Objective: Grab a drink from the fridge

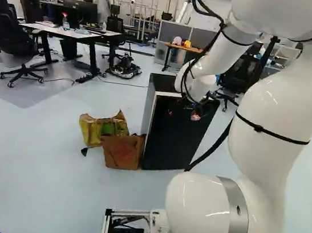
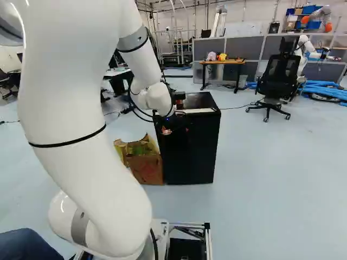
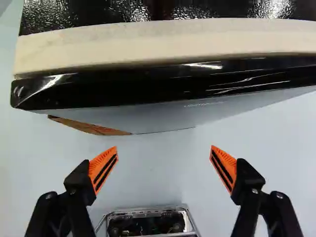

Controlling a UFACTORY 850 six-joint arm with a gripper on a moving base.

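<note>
The black fridge (image 1: 178, 132) stands on the floor ahead of the base, its dark front towards me and its door shut. My gripper (image 2: 167, 128) is at the upper front of the fridge (image 2: 190, 149), partly hidden by the wrist. In the wrist view the gripper (image 3: 164, 167) is wide open with nothing between its orange fingers. Ahead of the fingertips lie the glossy top edge of the fridge door (image 3: 163, 89) and a pale strip behind it. No drink is visible.
A brown paper bag (image 1: 121, 151) and a yellow-green bag (image 1: 101, 129) stand against the fridge's side. Farther back are a white desk (image 1: 69, 32), office chairs (image 2: 276, 81), a small table (image 2: 222, 62) and another robot (image 2: 303, 46). A person's knee (image 2: 24, 246) is near the base.
</note>
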